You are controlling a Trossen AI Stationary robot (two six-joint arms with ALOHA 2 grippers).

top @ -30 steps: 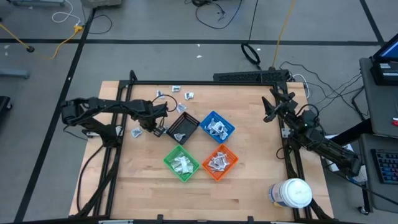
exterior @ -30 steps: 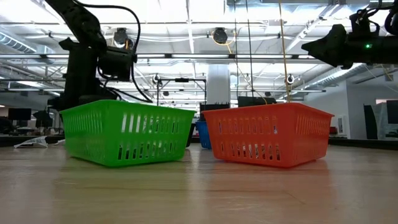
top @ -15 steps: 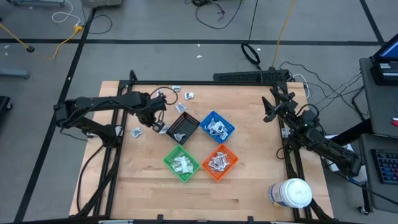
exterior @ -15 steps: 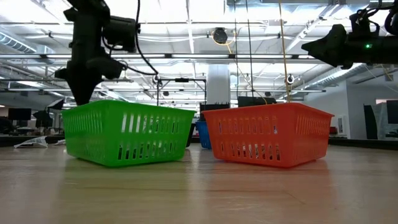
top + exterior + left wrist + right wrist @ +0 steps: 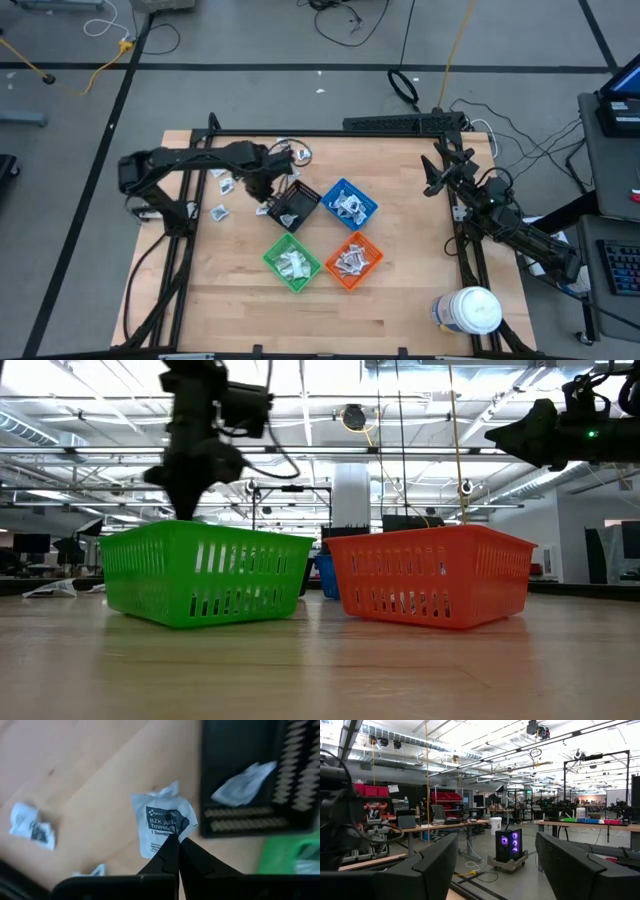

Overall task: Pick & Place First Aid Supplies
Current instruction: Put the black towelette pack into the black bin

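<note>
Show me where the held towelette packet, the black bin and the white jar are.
towelette packet (image 5: 161,822), left wrist view, printed face.
black bin (image 5: 305,198), high view, rim.
white jar (image 5: 470,310), high view, lid.

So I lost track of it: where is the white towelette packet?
High view, left side: white towelette packet pinched in the left gripper, beside the black square bin.

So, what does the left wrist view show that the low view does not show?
Only the left wrist view shows the left gripper shut on a white towelette packet, and a packet inside the black bin. Only the low view shows the orange bin, the raised right arm and the room behind. Both show the green bin, though only its corner appears in the wrist view.
</note>
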